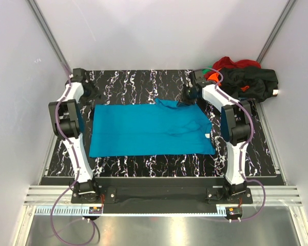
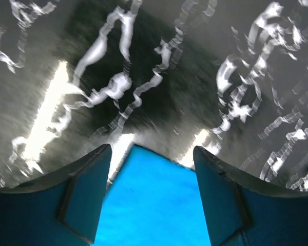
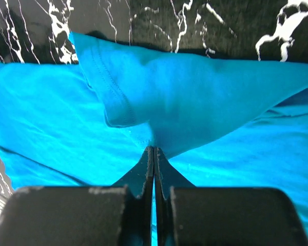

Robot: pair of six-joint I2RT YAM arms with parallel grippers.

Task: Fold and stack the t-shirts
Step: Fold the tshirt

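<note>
The right gripper (image 3: 154, 149) is sitting closest to its wrist lens, its two dark fingers pressing tightly together and pinching a raised fold of the teal t-shirt (image 3: 205, 97). From that pinch the cloth is lifting into a small tent, with a stitched hem curling toward 11 o'clock. The left gripper (image 2: 151, 154) is holding its fingers wide apart. A point of the teal cloth is showing between them and the marbled black table (image 2: 143, 77) is blurring beyond. I cannot tell whether either finger is touching the cloth.

From above, the teal t-shirt is lying mostly flat across the middle of the table, folded into a rough rectangle, with a small white tag (image 1: 207, 135) showing near its 3 o'clock edge. The right gripper is working at the shirt's 1 o'clock corner and the left gripper is hovering at its 11 o'clock corner. At the table's 1 o'clock corner, a heap of other t-shirts is resting: black (image 1: 254, 82), red (image 1: 236, 64), and slivers of orange (image 1: 213, 76) and green (image 1: 208, 68).
</note>
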